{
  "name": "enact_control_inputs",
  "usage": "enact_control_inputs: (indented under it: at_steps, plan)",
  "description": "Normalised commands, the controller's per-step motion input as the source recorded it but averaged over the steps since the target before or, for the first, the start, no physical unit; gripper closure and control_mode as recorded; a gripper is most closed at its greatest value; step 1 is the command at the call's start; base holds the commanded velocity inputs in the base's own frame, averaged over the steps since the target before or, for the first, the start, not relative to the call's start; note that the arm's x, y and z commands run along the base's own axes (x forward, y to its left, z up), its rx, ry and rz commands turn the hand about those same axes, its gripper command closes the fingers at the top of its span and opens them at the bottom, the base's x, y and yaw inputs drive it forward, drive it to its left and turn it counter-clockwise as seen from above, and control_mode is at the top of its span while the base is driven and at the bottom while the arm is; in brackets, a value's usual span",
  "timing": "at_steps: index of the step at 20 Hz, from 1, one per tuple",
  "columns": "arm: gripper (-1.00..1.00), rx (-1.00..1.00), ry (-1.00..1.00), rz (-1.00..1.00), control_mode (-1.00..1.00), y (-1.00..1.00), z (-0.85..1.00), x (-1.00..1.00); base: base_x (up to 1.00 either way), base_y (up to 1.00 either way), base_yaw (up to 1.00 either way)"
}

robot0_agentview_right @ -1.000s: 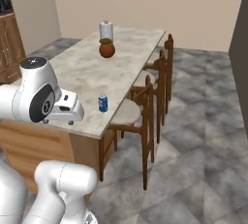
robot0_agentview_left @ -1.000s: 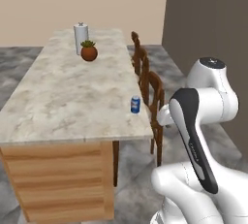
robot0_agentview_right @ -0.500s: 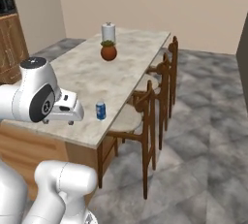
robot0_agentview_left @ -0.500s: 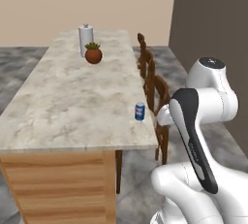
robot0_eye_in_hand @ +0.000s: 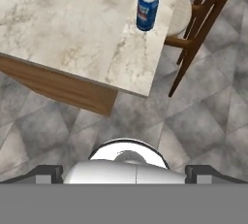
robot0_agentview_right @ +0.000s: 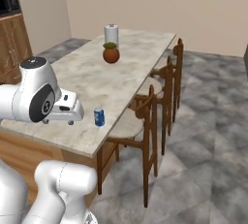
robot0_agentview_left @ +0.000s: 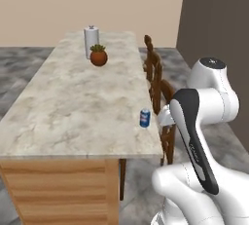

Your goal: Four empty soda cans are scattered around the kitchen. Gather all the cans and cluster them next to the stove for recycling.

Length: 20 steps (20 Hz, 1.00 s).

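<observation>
Marbled surface [robot0_agentview_left: 73, 107] in the left base view carries a blue-and-white soda can [robot0_agentview_left: 145, 118] upright near its right edge, well apart from a terracotta plant pot [robot0_agentview_left: 98, 56]. From the right base view, the can [robot0_agentview_right: 99, 117] stands just beside wooden chairs [robot0_agentview_right: 155, 97]. Looking down the hand view, the can [robot0_eye_in_hand: 147, 9] sits near the surface's corner; the hand [robot0_eye_in_hand: 124, 172] is spread wide, holding nothing.

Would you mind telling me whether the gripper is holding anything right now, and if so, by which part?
Nothing is held. The blue-and-white soda can stands free and upright near the island counter's edge, apart from the open gripper.
</observation>
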Motion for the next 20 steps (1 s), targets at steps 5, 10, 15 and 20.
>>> enact_control_inputs:
  at_steps: [5,10,15,20]
  plan:
    - [-1.00,0.00,0.00,0.00,1.00,0.00,0.00,0.00,0.29,-0.32,0.09]
    - [-1.00,0.00,0.00,0.00,1.00,0.00,0.00,0.00,0.25,-0.34,0.09]
    - [-1.00,0.00,0.00,0.00,1.00,0.00,0.00,0.00,0.18,-0.34,0.08]
    - [-1.00,0.00,0.00,0.00,1.00,0.00,0.00,0.00,0.24,-0.36,0.09]
